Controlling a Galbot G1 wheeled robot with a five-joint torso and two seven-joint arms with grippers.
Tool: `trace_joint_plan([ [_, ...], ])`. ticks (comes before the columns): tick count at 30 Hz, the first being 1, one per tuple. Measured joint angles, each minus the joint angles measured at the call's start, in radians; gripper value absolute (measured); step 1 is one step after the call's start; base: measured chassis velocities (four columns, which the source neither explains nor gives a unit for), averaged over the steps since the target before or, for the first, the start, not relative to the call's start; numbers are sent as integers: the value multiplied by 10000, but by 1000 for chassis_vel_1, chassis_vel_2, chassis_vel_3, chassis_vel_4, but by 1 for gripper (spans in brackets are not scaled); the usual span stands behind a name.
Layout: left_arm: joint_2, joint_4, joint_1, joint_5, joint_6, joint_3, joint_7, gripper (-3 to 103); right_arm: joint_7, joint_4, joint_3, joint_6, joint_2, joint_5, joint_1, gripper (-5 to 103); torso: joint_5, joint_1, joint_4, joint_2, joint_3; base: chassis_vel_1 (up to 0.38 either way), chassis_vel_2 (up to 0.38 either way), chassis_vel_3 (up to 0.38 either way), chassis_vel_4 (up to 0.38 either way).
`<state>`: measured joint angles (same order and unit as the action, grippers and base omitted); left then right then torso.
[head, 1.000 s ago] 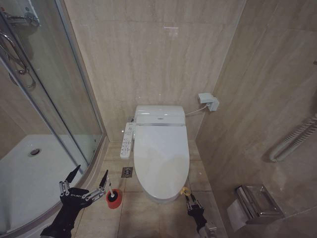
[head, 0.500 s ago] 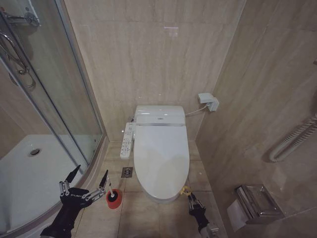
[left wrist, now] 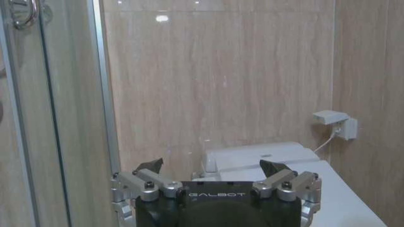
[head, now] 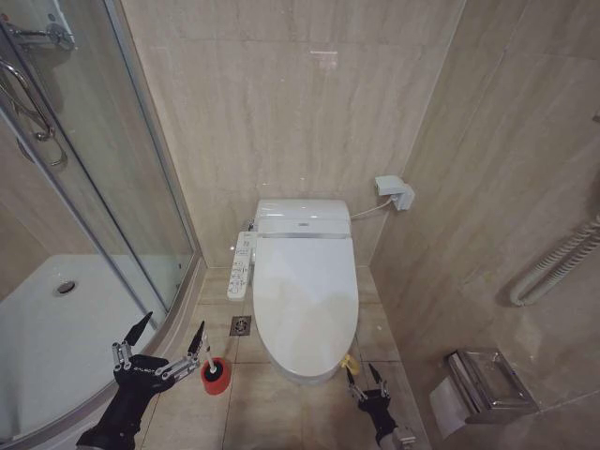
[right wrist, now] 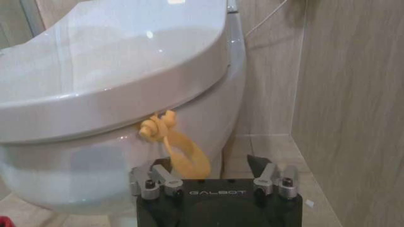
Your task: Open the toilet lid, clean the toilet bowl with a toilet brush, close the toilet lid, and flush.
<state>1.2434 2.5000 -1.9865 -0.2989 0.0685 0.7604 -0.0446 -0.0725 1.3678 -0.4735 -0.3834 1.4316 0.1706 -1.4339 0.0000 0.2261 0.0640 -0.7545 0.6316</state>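
Toilet lid (head: 306, 300) shut; right gripper (head: 361, 380) low, spread, apparently astride yellow loop (right wrist: 178, 150); left gripper (head: 169, 338) wide, hovering.

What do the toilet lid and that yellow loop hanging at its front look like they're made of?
The lid looks like glossy white plastic: smooth, with bright reflections of the lights on top. The yellow loop, knotted under the lid's front edge, seems a soft flat strip, perhaps rubber or fabric tape; it hangs limp. The open right gripper sits just below it.

The left gripper (head: 167, 341) hovers fingers spread, left of the closed white glossy oval toilet lid (head: 306, 295). The right gripper (head: 362, 377) hangs open at its front-right rim.
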Motion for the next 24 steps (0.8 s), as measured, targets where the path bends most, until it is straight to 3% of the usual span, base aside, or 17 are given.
trace_joint_plan([
  [4, 0, 0, 0, -1, 0, 0, 0, 100, 1, 12, 9, -20, 1, 3, 77, 73, 0, 0, 0, 0, 0, 0, 0, 0, 0],
  [5, 0, 0, 0, 0, 0, 0, 0, 100, -12, 18, 10, -21, -5, 2, 87, 99, 0, 0, 0, 0, 0, 0, 0, 0, 0],
  [12, 0, 0, 0, 0, 0, 0, 0, 100, -182, -27, 5, -49, -31, -5, 82, 99, 0, 0, 0, 0, 0, 0, 0, 0, 0],
  [13, 0, 0, 0, 0, 0, 0, 0, 100, -190, -51, 4, -62, -31, -5, 76, 73, 0, 0, 0, 0, 0, 0, 0, 0, 0],
  [20, 0, 0, 0, 0, 0, 0, 0, 100, -391, -110, -4, -135, -37, 9, 73, 73, 0, 0, 0, 0, 0, 0, 0, 0, 0],
  [21, 0, 0, 0, -1, 0, 0, 0, 100, -429, -116, -5, -141, -37, 18, 81, 46, 0, 0, 0, 0, -1, 0, 0, 0, 0],
  [24, 0, 0, 0, 0, 0, 0, 0, 100, -540, -141, -8, -199, -40, 34, 93, 46, 0, 0, 0, 1, -1, 0, 0, 0, 0],
])
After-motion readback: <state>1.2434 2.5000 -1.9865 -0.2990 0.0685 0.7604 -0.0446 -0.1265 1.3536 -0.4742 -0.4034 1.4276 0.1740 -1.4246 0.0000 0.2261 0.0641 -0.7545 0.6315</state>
